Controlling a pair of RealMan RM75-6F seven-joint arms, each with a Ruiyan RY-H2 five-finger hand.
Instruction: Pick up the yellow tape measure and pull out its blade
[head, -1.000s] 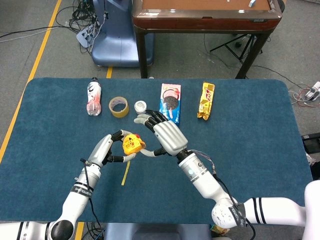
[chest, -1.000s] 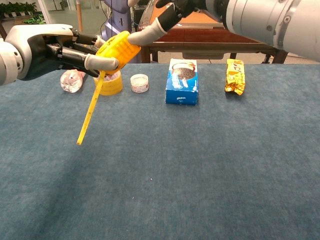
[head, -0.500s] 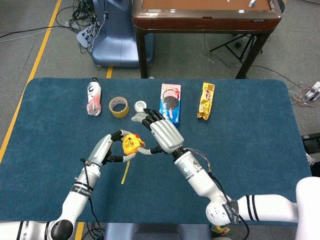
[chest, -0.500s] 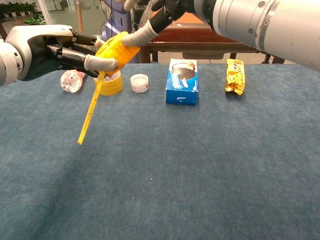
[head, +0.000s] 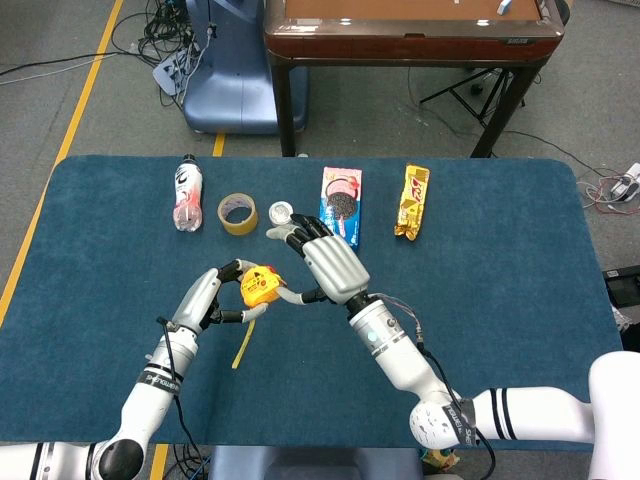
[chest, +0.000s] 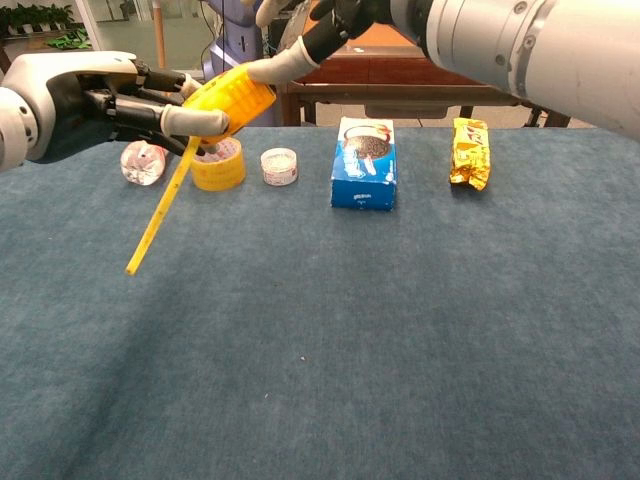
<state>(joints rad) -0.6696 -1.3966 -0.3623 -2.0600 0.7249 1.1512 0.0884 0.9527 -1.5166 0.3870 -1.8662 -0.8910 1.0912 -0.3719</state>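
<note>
The yellow tape measure (head: 262, 285) (chest: 232, 98) is held above the blue table, and my left hand (head: 205, 297) (chest: 95, 105) grips its case from the left between thumb and fingers. Its yellow blade (head: 243, 342) (chest: 160, 215) is out and hangs down to the left, its tip free above the cloth. My right hand (head: 325, 262) (chest: 330, 25) is close on the case's right side. One fingertip touches the case and the other fingers are spread, holding nothing.
Along the table's far side lie a pink drink bottle (head: 187, 193) (chest: 143, 162), a tape roll (head: 238, 213) (chest: 218, 165), a small white jar (head: 281, 213) (chest: 279, 166), a blue cookie box (head: 341, 205) (chest: 366, 162) and a yellow snack packet (head: 411, 201) (chest: 468, 152). A brown table (head: 410, 35) stands behind.
Both hands and the tape measure have shifted a little left. The hanging blade has swung further left.
</note>
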